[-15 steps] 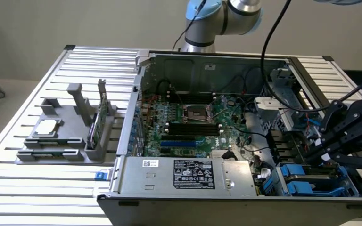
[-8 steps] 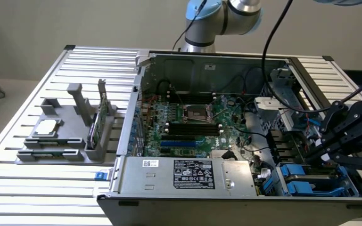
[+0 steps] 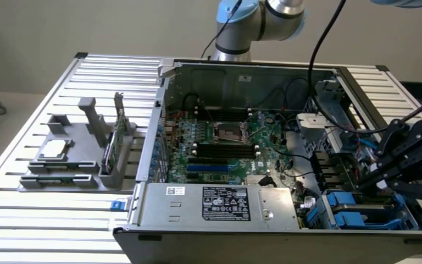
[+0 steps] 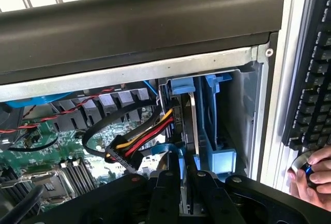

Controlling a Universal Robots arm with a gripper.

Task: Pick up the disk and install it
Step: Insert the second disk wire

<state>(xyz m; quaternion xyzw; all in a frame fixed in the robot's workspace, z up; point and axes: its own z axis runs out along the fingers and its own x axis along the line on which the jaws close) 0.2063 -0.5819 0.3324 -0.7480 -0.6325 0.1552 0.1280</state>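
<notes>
**Observer:** Walk me across the exterior view, left to right.

**Operator:** On that view's left I see a grey holder (image 3: 75, 157) on the slatted table (image 3: 20, 220), with a small square chip (image 3: 55, 147) lying on it and a thin green card (image 3: 110, 144) standing upright in a slot. In the middle sits the open computer case (image 3: 248, 71), motherboard (image 3: 218, 143) exposed, the power supply (image 3: 222, 204) with its white label along the near edge. On the right my gripper (image 3: 368, 181) reaches down into the drive bay, just above the blue carriers (image 3: 354, 212).

**Observer:** And the disk?

**Operator:** From the wrist camera I see the disk (image 4: 193, 125) standing on edge in the bay, its blue rail tab (image 4: 182, 86) at the far end, another blue carrier (image 4: 217, 131) right beside it. A bundle of red, yellow and black wires (image 4: 137, 141) curves in just next to it.

**Observer:** Do you have hold of it?

**Operator:** The fingers (image 4: 168, 193) are drawn in narrow, pinching the disk's near edge between them (the contact itself sits low in the wrist picture, partly hidden by the black fingers).

**Observer:** Anything further right?

**Operator:** A keyboard (image 4: 313, 63) beyond the case wall, and a person's hand (image 4: 313, 175) resting on a knob.
</notes>
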